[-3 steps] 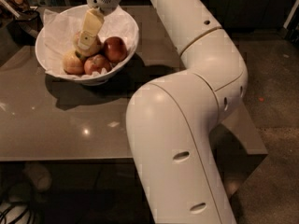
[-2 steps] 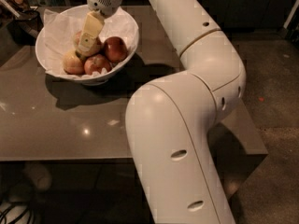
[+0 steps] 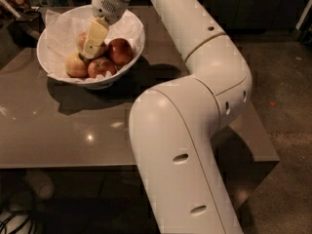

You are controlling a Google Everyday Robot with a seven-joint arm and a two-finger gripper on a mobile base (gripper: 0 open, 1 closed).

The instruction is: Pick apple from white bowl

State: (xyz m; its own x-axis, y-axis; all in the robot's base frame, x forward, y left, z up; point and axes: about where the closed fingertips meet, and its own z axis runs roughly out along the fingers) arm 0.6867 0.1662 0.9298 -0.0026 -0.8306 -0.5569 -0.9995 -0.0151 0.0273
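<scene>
Lowered slightly since a second ago, the cream-coloured two-finger gripper (image 3: pixel 90 52) of the white robot arm (image 3: pixel 195 106) now reaches deeper among the fruit in the wide, glossy white bowl (image 3: pixel 48 66), which has not shifted on the shiny grey-brown table (image 3: pixel 58 126). The gripper's tip sits against the round, pinkish-yellow apple (image 3: pixel 79 40) at the back of the pile, covering its middle. Whether it has closed on the fruit cannot be told. Pinkish-yellow skin shows on both sides of the tip. Crumpled white paper (image 3: pixel 58 26) lines the bowl. A deep red apple (image 3: pixel 120 50), a red-streaked apple (image 3: pixel 101 67) and a small yellowish-orange apple (image 3: pixel 75 65) lie beside it.
</scene>
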